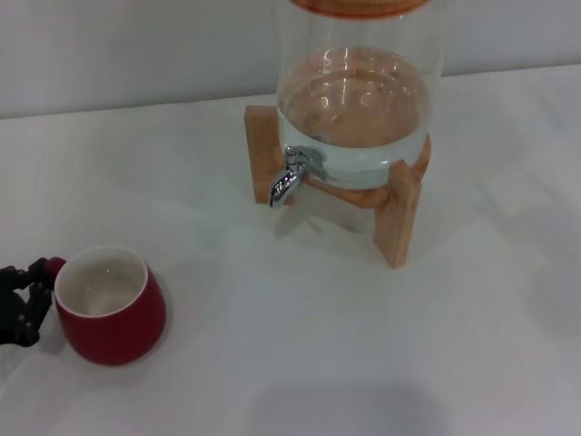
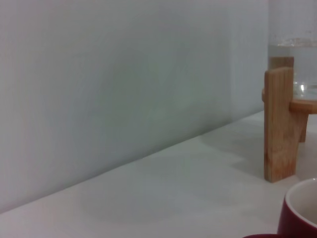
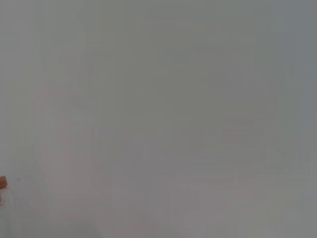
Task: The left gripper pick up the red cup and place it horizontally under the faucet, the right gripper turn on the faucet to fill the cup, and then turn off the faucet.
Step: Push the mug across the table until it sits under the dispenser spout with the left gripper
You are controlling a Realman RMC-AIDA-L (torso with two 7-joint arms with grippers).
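The red cup (image 1: 113, 309) stands upright on the white table at the near left, its white inside showing; its rim also shows in the left wrist view (image 2: 302, 213). My left gripper (image 1: 36, 298) is at the table's left edge, with its black fingers closed on the cup's small handle (image 1: 56, 265). The chrome faucet (image 1: 290, 177) points down at the front of the glass water dispenser, well apart from the cup, to its far right. My right gripper is out of view.
The glass dispenser (image 1: 359, 100) holds water and rests on a wooden stand (image 1: 399, 213), which also shows in the left wrist view (image 2: 278, 124). A pale wall runs behind the table. The right wrist view shows only a pale surface.
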